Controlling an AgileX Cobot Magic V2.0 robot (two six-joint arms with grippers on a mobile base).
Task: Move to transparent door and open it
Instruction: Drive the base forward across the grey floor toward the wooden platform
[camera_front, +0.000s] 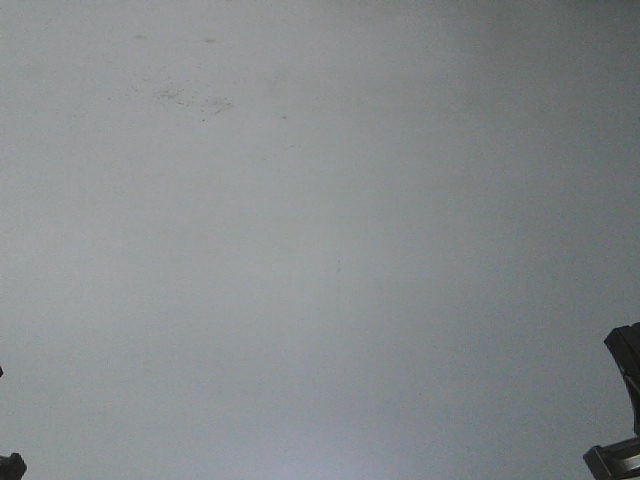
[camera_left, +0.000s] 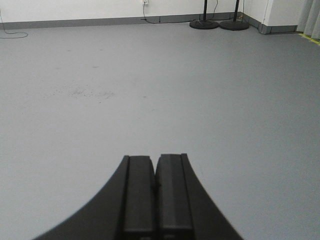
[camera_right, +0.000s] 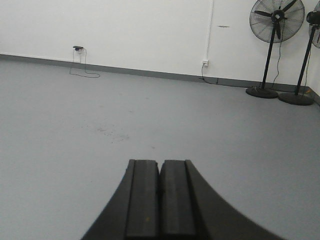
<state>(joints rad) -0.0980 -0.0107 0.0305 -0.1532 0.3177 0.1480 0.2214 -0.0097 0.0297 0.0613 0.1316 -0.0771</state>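
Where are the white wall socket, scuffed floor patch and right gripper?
white wall socket (camera_right: 204, 63): right wrist view, its faceplate.
scuffed floor patch (camera_right: 112, 134): right wrist view, patch middle.
right gripper (camera_right: 160, 167): right wrist view, seam between shut fingertips.

In the front view the floor (camera_front: 320, 240) fills the frame, with a patch of marks (camera_front: 190, 98) at upper left and an arm part (camera_front: 622, 420) at the lower right edge. In the left wrist view the left fingers (camera_left: 140, 195) sit bottom centre, touching; two stand bases (camera_left: 204, 24) lie at upper right before the wall (camera_left: 75, 7). In the right wrist view the right fingers (camera_right: 142, 200) sit bottom centre, touching; a fan (camera_right: 276, 20) stands at upper right against the wall, a socket (camera_right: 204, 63) left of it.
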